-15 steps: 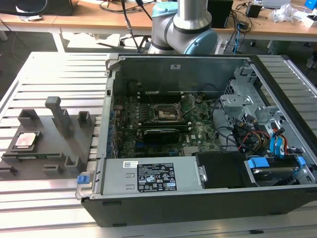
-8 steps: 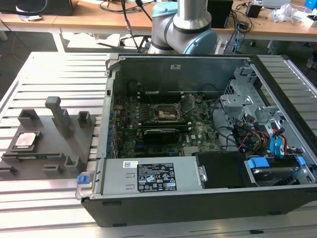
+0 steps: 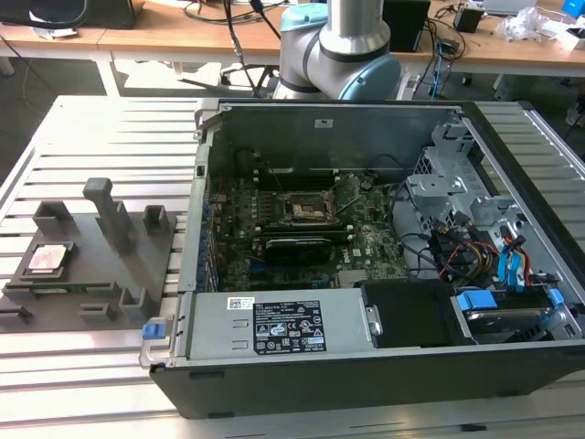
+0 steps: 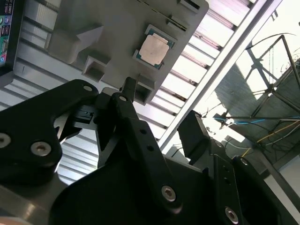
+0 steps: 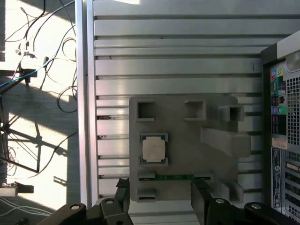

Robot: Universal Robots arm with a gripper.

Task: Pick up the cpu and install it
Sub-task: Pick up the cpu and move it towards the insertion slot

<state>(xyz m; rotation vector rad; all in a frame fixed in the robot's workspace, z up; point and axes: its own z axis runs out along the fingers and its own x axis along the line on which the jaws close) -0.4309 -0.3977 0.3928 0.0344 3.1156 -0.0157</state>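
cpu [image 5: 153, 151] flat in grey tray [image 5: 187, 140], spread claw [image 5: 159, 192] above it, well apart

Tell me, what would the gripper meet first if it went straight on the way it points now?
Probably the grey tray, near its edge just short of the cpu. In the first wrist view the open gripper hangs above it, but depth is unclear.
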